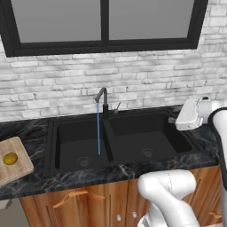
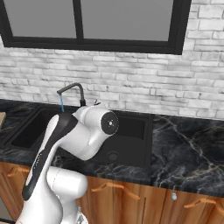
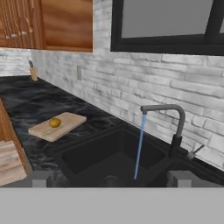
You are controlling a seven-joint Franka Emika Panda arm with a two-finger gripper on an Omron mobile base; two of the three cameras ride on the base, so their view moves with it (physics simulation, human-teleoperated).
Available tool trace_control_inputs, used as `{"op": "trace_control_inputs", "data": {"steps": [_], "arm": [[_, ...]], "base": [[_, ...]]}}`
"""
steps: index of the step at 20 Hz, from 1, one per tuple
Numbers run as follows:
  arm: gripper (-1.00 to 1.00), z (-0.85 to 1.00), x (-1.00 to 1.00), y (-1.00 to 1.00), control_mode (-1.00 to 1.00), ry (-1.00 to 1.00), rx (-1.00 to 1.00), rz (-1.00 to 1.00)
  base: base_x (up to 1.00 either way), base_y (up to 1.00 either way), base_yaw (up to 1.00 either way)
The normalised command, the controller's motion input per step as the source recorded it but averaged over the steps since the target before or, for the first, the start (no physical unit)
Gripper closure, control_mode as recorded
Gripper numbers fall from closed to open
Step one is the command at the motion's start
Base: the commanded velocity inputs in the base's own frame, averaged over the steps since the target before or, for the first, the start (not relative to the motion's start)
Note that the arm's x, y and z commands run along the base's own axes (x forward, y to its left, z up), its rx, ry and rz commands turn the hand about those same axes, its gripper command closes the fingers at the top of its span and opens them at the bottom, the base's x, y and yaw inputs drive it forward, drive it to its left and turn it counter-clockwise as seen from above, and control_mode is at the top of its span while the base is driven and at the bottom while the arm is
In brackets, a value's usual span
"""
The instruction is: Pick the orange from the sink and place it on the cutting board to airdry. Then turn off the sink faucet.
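The orange (image 1: 9, 158) already sits on the board (image 1: 20, 170), at about 9 o'clock from the sink (image 1: 122, 135) in the left base view; in the hand view it lies on the board at about 10 o'clock from the left basin. So step 1 of 2 looks done. Step 2 is not: a thin blue stream (image 1: 98, 128) runs from the faucet (image 1: 103, 101) spout down into the left basin, so the water is on. The lever (image 1: 117, 107) sticks out just beside the faucet base, toward 3 o'clock.

The hand (image 1: 189, 114) hangs over the sink's right basin, well apart from the lever and holding nothing. Its 2 fingertips (image 3: 41, 178) stand far apart at the bottom of the hand view, so it is spread wide. It looks along the desk toward the faucet and board.

What is left, as I judge it: bring the hand to the lever and push it until the stream stops.
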Motion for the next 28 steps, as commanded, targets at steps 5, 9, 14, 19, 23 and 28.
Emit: {"op": "trace_control_inputs", "data": {"steps": [5,9,14,19,23,28], "arm": [[-1.0,-0.05,0.4,0.07,-1.0,0.0,0.01,0.06],[-1.0,-0.22,0.44,0.13,-1.0,0.0,0.0,0.01],[-1.0,-0.28,0.42,0.06,-1.0,0.0,0.0,0.0],[-1.0,-0.22,0.42,0.02,-1.0,0.0,0.0,0.0],[-1.0,-0.11,0.39,0.01,-1.0,0.0,0.01,0.02],[-1.0,-0.06,0.32,0.12,-1.0,0.0,0.0,0.03]], "base": [[0.0,0.0,0.0],[0.0,0.0,0.0],[0.0,0.0,0.0],[0.0,0.0,0.0],[0.0,0.0,0.0],[0.0,0.0,0.0]]}}
